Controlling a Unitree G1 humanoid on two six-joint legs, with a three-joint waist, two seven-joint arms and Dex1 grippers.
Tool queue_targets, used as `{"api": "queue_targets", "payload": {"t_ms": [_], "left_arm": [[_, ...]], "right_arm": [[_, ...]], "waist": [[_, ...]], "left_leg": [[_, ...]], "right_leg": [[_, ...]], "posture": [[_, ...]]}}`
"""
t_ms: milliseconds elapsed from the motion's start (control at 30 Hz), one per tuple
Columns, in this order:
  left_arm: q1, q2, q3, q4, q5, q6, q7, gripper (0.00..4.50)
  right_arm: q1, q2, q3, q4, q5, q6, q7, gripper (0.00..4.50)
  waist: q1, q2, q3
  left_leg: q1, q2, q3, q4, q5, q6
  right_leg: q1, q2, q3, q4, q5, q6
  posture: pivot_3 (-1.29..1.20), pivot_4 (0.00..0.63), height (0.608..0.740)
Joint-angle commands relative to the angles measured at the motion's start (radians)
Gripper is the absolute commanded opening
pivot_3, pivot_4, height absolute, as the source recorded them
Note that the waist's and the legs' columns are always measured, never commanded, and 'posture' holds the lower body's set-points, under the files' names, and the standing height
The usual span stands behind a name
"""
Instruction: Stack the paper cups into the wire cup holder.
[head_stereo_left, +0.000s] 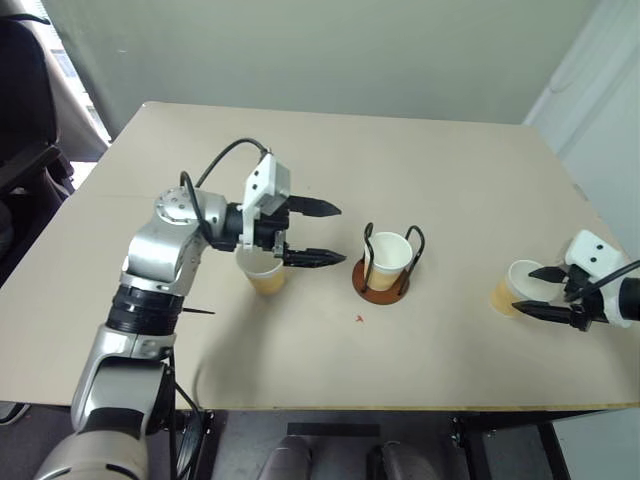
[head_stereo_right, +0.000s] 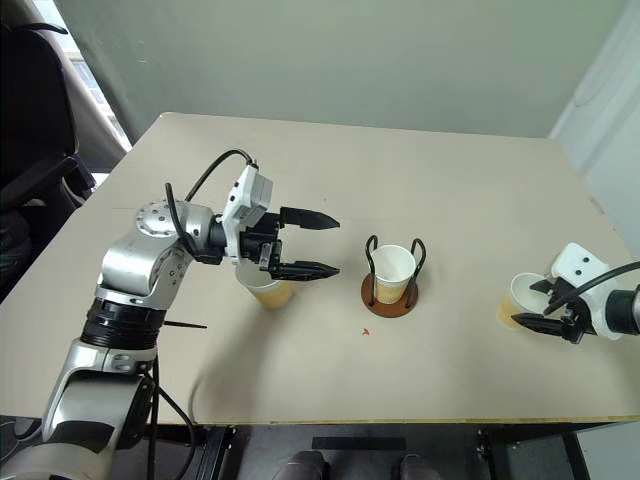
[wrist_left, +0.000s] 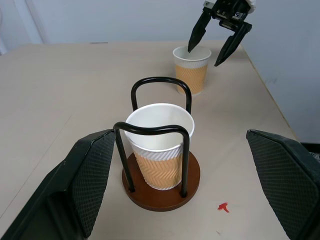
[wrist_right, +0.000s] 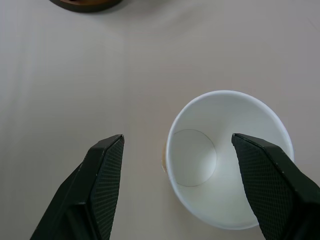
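Note:
The wire cup holder (head_stereo_left: 383, 285) stands mid-table on its reddish-brown base, and one paper cup (head_stereo_left: 388, 255) sits upright inside its black loops. A second paper cup (head_stereo_left: 265, 274) stands just left of the holder. Above that cup my left gripper (head_stereo_left: 340, 234) is open and empty, its fingers pointing at the holder. At the table's right side a third paper cup (head_stereo_left: 510, 288) stands upright, white inside (wrist_right: 227, 170). My right gripper (head_stereo_left: 523, 290) hovers open over this cup, one finger near the rim, without closing on it.
A small red mark (head_stereo_left: 359, 319) lies on the table in front of the holder. A dark chair (head_stereo_left: 25, 120) stands off the table's left side. The right cup is close to the table's right edge (head_stereo_left: 600, 230).

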Motion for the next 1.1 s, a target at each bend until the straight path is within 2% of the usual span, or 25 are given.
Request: {"api": "queue_targets", "payload": {"t_ms": [33, 167, 267, 533, 567, 900, 1100], "left_arm": [[-0.026, 0.011, 0.015, -0.041, -0.019, -0.003, -0.006, 4.5], [-0.025, 0.012, 0.015, -0.044, -0.019, -0.002, -0.005, 4.5], [-0.022, 0.013, 0.015, -0.046, -0.019, -0.002, -0.004, 4.5], [-0.02, 0.016, 0.016, -0.052, -0.018, 0.0, 0.0, 4.5], [-0.02, 0.016, 0.016, -0.053, -0.018, 0.001, 0.0, 4.5], [-0.025, 0.021, 0.02, -0.049, -0.016, 0.002, 0.007, 4.5], [-0.023, 0.029, 0.027, -0.041, -0.015, 0.001, 0.014, 4.5]], "right_arm": [[-0.023, -0.02, 0.025, 0.026, -0.039, -0.04, 0.004, 3.45], [-0.036, -0.023, 0.063, 0.057, -0.076, -0.066, 0.008, 3.45], [-0.043, -0.022, 0.083, 0.072, -0.096, -0.079, 0.014, 2.89], [-0.076, -0.019, 0.107, 0.093, -0.107, -0.081, 0.022, 0.13], [-0.078, -0.019, 0.108, 0.093, -0.106, -0.079, 0.023, 0.03], [-0.152, -0.008, 0.065, 0.056, -0.032, 0.0, 0.032, 0.03], [-0.268, 0.018, 0.056, -0.032, 0.066, 0.094, 0.02, 0.03]], "waist": [[0.0, 0.0, 0.0], [0.0, 0.0, 0.0], [-0.001, 0.0, 0.0], [-0.002, 0.0, 0.0], [-0.002, 0.0, 0.0], [-0.003, 0.0, 0.0], [-0.009, 0.0, 0.0]], "left_leg": [[0.0, 0.0, 0.0, 0.0, 0.0, 0.0], [0.0, 0.0, 0.0, 0.0, 0.0, 0.0], [0.0, 0.0, 0.0, 0.0, 0.0, 0.0], [0.0, 0.0, 0.0, 0.0, 0.0, 0.001], [0.0, 0.0, 0.0, 0.0, 0.0, 0.001], [0.0, 0.0, 0.0, 0.0, 0.0, 0.001], [0.0, 0.0, 0.001, -0.001, 0.0, 0.001]], "right_leg": [[0.0, 0.0, 0.0, 0.0, 0.0, 0.0], [0.0, 0.0, 0.0, 0.0, 0.0, 0.0], [0.0, 0.0, 0.0, 0.0, 0.0, 0.0], [0.0, 0.0, 0.0, 0.0, 0.0, 0.0], [0.0, 0.0, 0.0, 0.0, 0.0, 0.0], [0.0, 0.0, 0.001, 0.0, 0.0, 0.0], [-0.001, 0.0, 0.0, 0.0, 0.0, 0.0]], "posture": [[0.0, 0.15, 0.74], [0.0, 0.15, 0.74], [0.0, 0.15, 0.74], [0.0, 0.15, 0.74], [0.0, 0.15, 0.74], [0.0, 0.15, 0.74], [0.0, 0.15, 0.74]]}}
